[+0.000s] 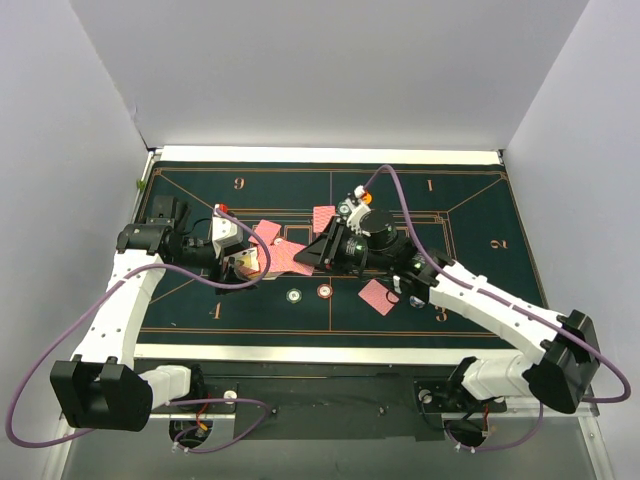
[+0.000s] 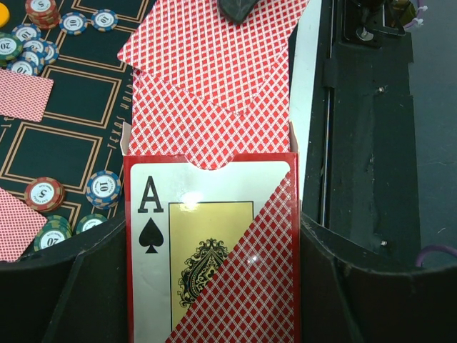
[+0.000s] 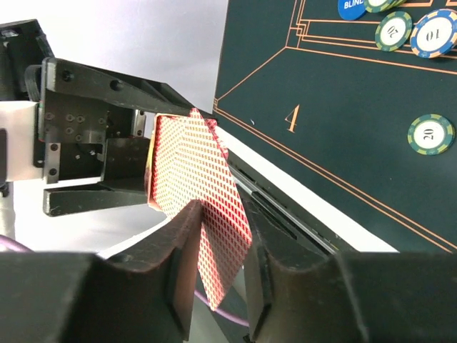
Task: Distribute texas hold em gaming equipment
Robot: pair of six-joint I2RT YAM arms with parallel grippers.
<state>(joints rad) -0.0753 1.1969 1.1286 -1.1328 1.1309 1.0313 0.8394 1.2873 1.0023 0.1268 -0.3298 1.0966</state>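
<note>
1. Top view:
   - The left arm [image 1: 120,300] comes up from the near-left corner with its elbow bent. Its forearm lies over the left part of the green felt mat [image 1: 450,200] that covers the counter [image 1: 300,353], and its wrist is turned toward the centre.
   - The left gripper [image 1: 243,264] is clamped on a card box [image 1: 250,262].
   - The right arm [image 1: 490,305] reaches low across the mat from the near-right corner.
   - The right gripper [image 1: 305,256] points left at the box's mouth and is pinched on a red-backed playing card [image 1: 288,258].
   - Three loose cards [image 1: 378,296] lie face down on the mat.
   - Two chips [image 1: 293,296] sit side by side near the middle, on the arms' side of the box.

2. Left wrist view:
   - The left gripper's fingers press both long sides of the box, which is printed with an ace of spades.
   - Cards stick out of its open top, and the uppermost one is skewed.
   - A dark fingertip [image 2: 239,7] of the right gripper rests on that card's far end.
   - More chips and two face-down cards lie on the mat to the left.

3. Right wrist view:
   - The right gripper's fingers are drawn in to a narrow gap with the card's end caught between them.
   - The card runs back to the box held in the left gripper.
   - On the mat beyond, a blue button disc [image 3: 353,7] shows at the top edge beside several chips.
   - One chip marked 20 lies alone near the orange figure 4.
</note>
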